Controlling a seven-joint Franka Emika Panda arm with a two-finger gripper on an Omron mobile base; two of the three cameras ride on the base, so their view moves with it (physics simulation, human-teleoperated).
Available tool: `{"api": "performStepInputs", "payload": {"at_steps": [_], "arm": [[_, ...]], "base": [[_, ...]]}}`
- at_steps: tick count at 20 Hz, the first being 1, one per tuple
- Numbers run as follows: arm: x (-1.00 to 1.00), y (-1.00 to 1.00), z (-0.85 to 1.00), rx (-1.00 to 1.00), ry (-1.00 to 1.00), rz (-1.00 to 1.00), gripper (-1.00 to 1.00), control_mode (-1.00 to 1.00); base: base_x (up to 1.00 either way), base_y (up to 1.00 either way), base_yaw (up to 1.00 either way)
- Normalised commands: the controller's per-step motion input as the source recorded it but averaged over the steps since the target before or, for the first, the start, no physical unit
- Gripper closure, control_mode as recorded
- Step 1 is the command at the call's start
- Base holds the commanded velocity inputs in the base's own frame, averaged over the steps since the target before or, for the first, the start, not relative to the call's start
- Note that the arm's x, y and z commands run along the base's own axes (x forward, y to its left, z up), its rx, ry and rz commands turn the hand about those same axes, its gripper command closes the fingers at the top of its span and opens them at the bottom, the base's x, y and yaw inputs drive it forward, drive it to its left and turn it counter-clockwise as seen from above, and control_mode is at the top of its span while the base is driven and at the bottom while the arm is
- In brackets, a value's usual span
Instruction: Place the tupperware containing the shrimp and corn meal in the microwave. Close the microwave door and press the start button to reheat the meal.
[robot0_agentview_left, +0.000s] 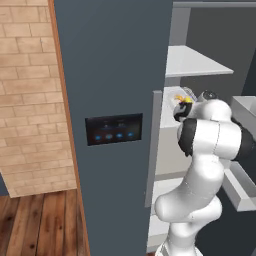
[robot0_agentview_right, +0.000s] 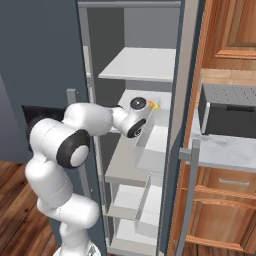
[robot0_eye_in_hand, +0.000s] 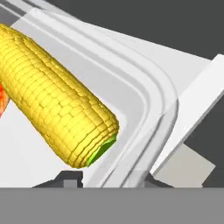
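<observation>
Nearest my tool (robot0_eye_in_hand: 105, 181), the rounded corner rim of the tupperware (robot0_eye_in_hand: 151, 103) sits between its tips, but I am not yet gripping the tub by that rim. Inside it a yellow corn chunk (robot0_eye_in_hand: 57, 109) lies beside a sliver of orange shrimp (robot0_eye_in_hand: 2, 103). Farther off, the tub rests on a fridge shelf (robot0_agentview_right: 142, 97), under another shelf (robot0_agentview_right: 140, 65).
</observation>
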Motion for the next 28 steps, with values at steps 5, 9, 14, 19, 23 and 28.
{"api": "performStepInputs", "payload": {"at_steps": [5,9,14,19,23,28], "arm": [[-1.00,0.33,0.27,0.00,0.15,0.00,1.00,-1.00],[-1.00,0.39,0.36,-0.01,0.19,0.00,1.00,-1.00],[-1.00,0.24,0.44,0.00,0.09,0.00,1.00,-1.00],[-1.00,0.03,0.33,0.03,0.00,-0.02,1.00,-1.00],[-1.00,0.37,0.21,0.01,-0.04,0.00,1.00,-1.00],[-0.89,0.26,0.19,0.00,0.00,0.05,1.00,-1.00]], "base": [[0.00,0.00,0.00],[0.00,0.00,0.00],[0.00,0.00,0.00],[0.00,0.00,0.00],[0.00,0.00,0.00],[0.00,0.00,0.00]]}}
